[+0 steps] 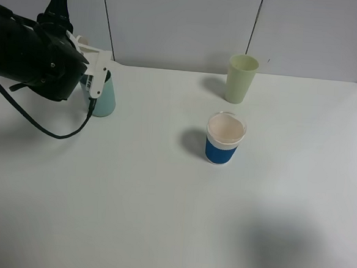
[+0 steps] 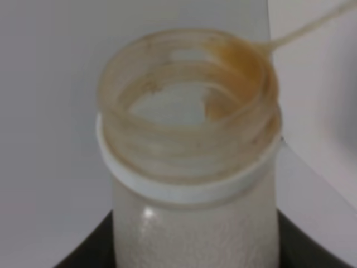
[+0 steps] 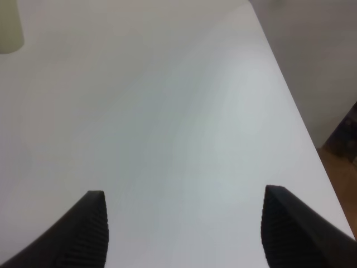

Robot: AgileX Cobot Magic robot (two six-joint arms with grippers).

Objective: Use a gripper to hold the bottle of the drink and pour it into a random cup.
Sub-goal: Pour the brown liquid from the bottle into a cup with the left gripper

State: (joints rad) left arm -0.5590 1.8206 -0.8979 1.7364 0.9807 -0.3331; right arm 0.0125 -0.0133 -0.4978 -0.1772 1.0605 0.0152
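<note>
Left gripper (image 1: 95,82): clamped shut on bottle (image 2: 189,190), by teal cup (image 1: 107,98), table (image 1: 160,218) ten o'clock. Right gripper (image 3: 183,223): jaws wide apart, empty.

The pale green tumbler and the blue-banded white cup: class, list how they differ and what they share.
The pale green tumbler is plain; the white cup wears a blue band. The tumbler looks taller, the cup squatter. The tumbler stands farther back than the cup. Both stand upright.
</note>
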